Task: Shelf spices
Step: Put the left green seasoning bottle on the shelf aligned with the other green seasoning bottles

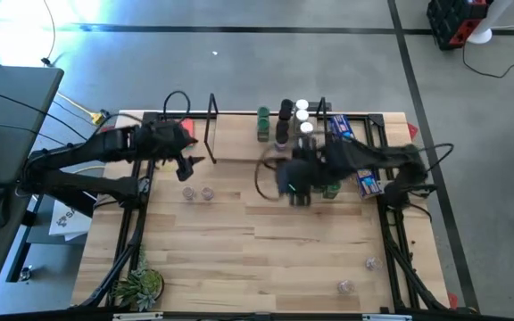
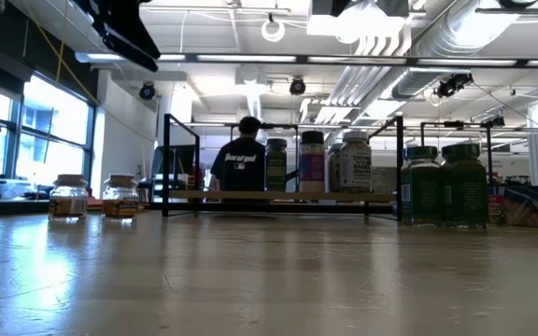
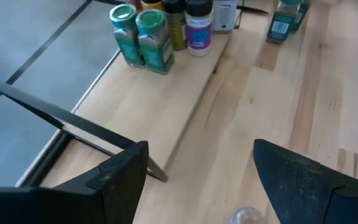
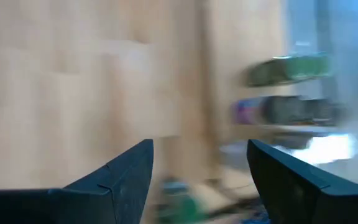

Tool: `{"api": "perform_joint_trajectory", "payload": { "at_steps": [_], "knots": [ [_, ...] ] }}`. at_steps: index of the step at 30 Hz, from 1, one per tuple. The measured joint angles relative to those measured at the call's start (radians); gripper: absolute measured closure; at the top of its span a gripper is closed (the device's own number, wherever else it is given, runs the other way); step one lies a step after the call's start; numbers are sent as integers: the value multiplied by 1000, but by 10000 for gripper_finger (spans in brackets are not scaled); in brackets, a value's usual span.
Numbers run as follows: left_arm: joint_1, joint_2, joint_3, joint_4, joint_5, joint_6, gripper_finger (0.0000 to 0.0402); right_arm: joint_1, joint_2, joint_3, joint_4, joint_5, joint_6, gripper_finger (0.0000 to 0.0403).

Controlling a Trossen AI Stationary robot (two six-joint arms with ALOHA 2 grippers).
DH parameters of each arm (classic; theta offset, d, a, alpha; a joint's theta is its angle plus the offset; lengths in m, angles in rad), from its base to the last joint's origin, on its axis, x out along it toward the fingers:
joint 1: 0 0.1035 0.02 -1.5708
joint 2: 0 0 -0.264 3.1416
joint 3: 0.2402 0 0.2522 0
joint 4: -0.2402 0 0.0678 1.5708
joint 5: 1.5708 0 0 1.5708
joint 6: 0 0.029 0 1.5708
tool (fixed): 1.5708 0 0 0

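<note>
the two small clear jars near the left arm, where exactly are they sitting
In the high view, the two clear jars stand side by side on the table's left half, just in front of the left gripper and off the shelf.

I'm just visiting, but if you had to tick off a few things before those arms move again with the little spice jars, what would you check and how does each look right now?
1. Left gripper empty, fingers apart: ok.
2. Right gripper empty, fingers apart: ok; nothing shows between them.
3. Free space on the low light-wood shelf with black metal uprights: ok, its near stretch is bare.
4. Jars already on the shelf standing upright, such as the two green-lidded spice jars: ok.
5. Jars left on the table: not ok, two small clear jars with amber contents and tall dark green jars stand off the shelf.
6. Which jar the right gripper is heading for: cannot tell, its wrist view is smeared.
</note>
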Motion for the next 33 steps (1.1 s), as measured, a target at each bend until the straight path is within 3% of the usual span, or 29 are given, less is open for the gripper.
{"api": "perform_joint_trajectory", "payload": {
  "at_steps": [3,7,12,18,22,27,33],
  "knots": [
    [-55,-41,-89,65,-45,-73,115,120,-69,-56,33,-85,167,150],
    [-133,-70,-171,111,-112,-158,115,243,-125,-167,-10,-102,366,150],
    [-227,-74,-207,119,-126,-263,115,273,-221,-436,-5,-154,461,151],
    [-337,-72,-207,148,-186,-330,115,96,-474,-861,24,-177,524,151],
    [-391,-71,-207,155,-264,-354,115,-57,-594,-1049,220,-208,359,151],
    [-423,-71,-207,168,-308,-353,115,-220,-614,-1179,421,-302,88,151],
    [-446,-72,-207,170,-309,-353,115,-315,-576,-1213,474,-373,28,151]
  ]
}}
